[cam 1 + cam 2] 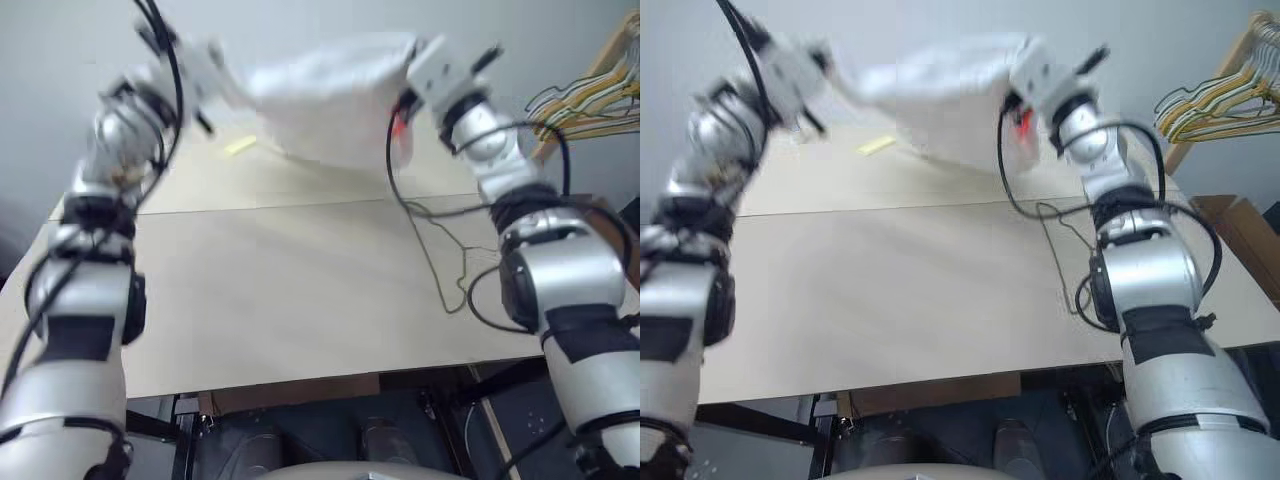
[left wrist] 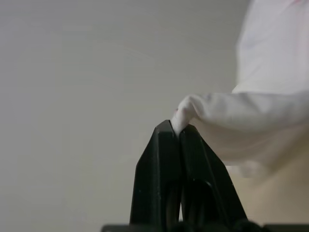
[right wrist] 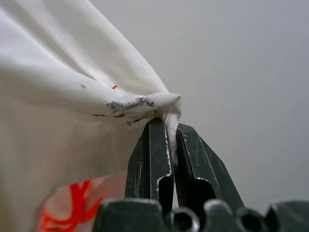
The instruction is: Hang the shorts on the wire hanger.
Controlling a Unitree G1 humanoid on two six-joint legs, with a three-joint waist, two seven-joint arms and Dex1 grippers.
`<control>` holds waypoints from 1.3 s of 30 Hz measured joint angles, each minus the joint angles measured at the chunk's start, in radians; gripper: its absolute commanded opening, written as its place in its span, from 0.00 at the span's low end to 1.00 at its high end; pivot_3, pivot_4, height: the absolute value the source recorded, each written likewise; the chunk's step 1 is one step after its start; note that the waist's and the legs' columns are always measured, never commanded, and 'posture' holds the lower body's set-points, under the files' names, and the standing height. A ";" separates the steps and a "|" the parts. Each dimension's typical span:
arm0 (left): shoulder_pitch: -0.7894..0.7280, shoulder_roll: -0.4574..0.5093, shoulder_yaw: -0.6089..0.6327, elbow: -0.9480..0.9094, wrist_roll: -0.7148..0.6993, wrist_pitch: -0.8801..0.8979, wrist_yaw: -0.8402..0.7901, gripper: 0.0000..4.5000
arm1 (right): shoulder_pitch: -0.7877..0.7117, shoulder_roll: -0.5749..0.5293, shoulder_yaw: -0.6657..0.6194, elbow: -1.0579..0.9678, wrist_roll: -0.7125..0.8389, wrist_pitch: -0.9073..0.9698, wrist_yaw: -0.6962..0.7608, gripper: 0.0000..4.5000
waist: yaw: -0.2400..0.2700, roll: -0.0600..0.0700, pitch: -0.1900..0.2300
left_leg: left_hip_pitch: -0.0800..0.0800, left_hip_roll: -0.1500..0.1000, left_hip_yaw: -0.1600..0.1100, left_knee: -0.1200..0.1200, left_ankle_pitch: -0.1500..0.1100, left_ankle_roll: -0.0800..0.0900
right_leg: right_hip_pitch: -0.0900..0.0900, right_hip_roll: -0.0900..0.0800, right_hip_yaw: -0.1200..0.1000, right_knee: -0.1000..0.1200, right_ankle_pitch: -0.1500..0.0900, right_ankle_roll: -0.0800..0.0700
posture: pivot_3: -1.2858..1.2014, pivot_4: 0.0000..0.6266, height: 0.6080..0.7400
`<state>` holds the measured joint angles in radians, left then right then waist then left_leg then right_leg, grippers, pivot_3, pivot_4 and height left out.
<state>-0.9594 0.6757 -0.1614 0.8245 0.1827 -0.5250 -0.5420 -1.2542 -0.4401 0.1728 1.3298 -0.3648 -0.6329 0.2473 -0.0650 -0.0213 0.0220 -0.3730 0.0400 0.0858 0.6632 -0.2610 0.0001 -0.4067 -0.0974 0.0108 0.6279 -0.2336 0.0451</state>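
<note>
The white shorts (image 1: 330, 95) hang stretched in the air between my two grippers, above the far part of the table (image 1: 280, 300). My left gripper (image 2: 177, 128) is shut on one end of the fabric, seen at upper left in the head views (image 1: 215, 75). At the upper right, my right gripper (image 3: 166, 123) is shut on the other gathered end, where a red mark shows on the cloth. The wire hanger (image 1: 430, 262) lies flat on the table below my right arm, apart from the shorts.
A wooden rack with several coloured hangers (image 1: 590, 100) stands at the far right. A small yellow slip (image 1: 240, 146) lies on the table under the shorts. A black cable (image 1: 390, 150) loops down from my right wrist. A cardboard box (image 1: 1240, 225) sits beside the table's right edge.
</note>
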 measured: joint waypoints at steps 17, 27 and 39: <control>0.946 0.492 0.124 -1.114 -0.283 0.593 -0.604 0.01 | 0.371 -0.157 0.227 -0.175 -0.149 -0.373 0.400 0.00 | -0.009 0.001 0.001 | 0.004 0.007 0.003 0.013 -0.007 0.012 | 0.000 0.005 0.004 0.005 0.001 -0.005 | 0.54 0.00 1.00; 1.211 0.526 0.273 -1.428 -0.368 0.697 -0.659 0.01 | 0.489 -0.226 0.288 -0.342 -0.247 -0.419 0.226 0.00 | 0.006 0.001 0.001 | 0.005 0.008 0.003 0.013 -0.008 0.012 | 0.002 0.005 0.005 0.003 0.000 -0.006 | 0.53 0.00 1.00; 1.309 0.384 0.093 -1.290 -0.200 0.567 -0.602 0.01 | 0.832 -0.389 0.240 -0.795 -0.043 -0.361 0.322 0.00 | 0.027 0.002 0.000 | 0.007 0.008 0.004 0.013 -0.008 0.013 | 0.005 0.006 0.005 0.003 0.000 -0.007 | 0.54 0.00 1.00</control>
<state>0.3499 1.0598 -0.0683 -0.4650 -0.0176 0.0423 -1.1442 -0.4223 -0.8289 0.4125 0.5345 -0.4077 -0.9938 0.5692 -0.0380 -0.0194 0.0222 -0.3655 0.0478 0.0896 0.6764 -0.2692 0.0134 -0.4016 -0.0919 0.0157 0.6304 -0.2340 0.0381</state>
